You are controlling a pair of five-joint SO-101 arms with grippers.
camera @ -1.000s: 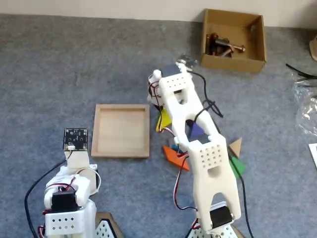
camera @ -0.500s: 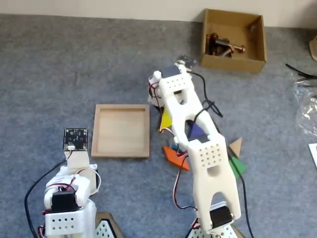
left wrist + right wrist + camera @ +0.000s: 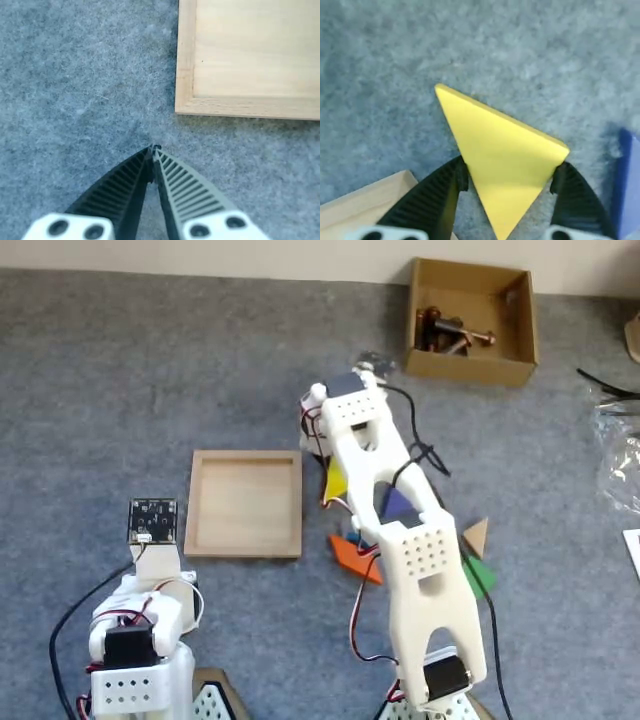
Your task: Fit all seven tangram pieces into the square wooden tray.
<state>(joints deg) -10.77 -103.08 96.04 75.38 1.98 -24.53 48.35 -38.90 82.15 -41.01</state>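
Right arm stretched forward from base, wrist pitched down just beside right rim of square wooden tray (image 3: 245, 546). Right tool (image 3: 507, 180) clenched on flat yellow triangle piece (image 3: 502, 145), one jaw on each slanted edge. Piece sits over grey felt bench (image 3: 120, 370), outside tray, close to its rim.

Left arm folded back over own base. Left tool (image 3: 153, 149) clenched empty, tips meeting, pointing at felt near tray corner.

Orange piece (image 3: 352, 558), blue piece (image 3: 397, 504), green piece (image 3: 480, 575) and tan wooden triangle (image 3: 476, 535) lie on felt around right arm.
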